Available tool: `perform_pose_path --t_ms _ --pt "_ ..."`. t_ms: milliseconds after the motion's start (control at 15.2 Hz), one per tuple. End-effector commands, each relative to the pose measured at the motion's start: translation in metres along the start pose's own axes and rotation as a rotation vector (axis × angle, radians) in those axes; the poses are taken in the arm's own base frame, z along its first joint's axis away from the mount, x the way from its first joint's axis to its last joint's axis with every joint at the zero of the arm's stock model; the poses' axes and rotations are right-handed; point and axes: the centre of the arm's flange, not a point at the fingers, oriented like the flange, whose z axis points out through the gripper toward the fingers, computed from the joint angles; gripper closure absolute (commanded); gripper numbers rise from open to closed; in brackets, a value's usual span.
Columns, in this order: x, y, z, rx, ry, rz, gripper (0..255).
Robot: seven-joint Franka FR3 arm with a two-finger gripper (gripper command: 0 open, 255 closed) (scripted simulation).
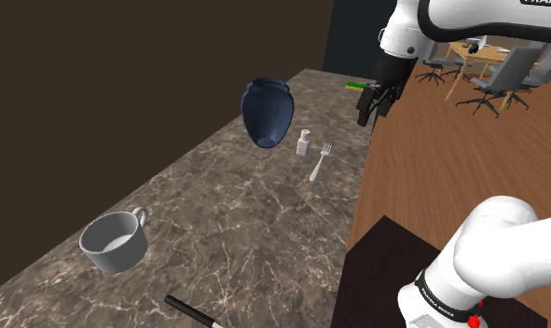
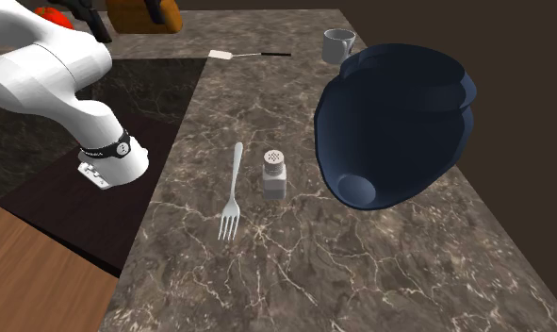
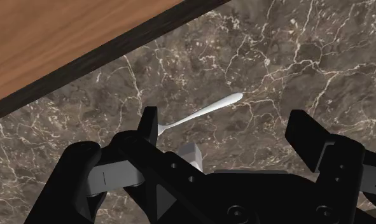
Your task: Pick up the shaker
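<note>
Well, the marbled table [image 1: 227, 214] bears a dark blue vase [image 1: 268, 110]; above the table's edge hangs the gripper [image 1: 368, 107], fingers [image 3: 148, 124] apart. Between vase and fork [image 1: 320, 160] stands the small shaker [image 1: 303, 142], likely light and rigid: pinch its body below the cap

We read cropped letters, seemingly "FRANKA", on the white arm [image 1: 469, 19]; its black band's [image 1: 441, 293] print is unreadable.

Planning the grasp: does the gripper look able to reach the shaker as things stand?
Probably yes: the open gripper hangs nearby, and the shaker stands upright, apart from the fork and the blue vase.
</note>
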Motion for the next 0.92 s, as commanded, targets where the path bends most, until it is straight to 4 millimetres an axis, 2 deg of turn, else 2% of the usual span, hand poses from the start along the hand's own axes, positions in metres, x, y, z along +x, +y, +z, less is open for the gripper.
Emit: perform_pose_path --t_ms 0,858 --pt "0.000 0.000 0.000 0.000 0.000 0.000 0" --pt "0.157 0.007 0.089 -0.004 -0.065 -0.065 0"
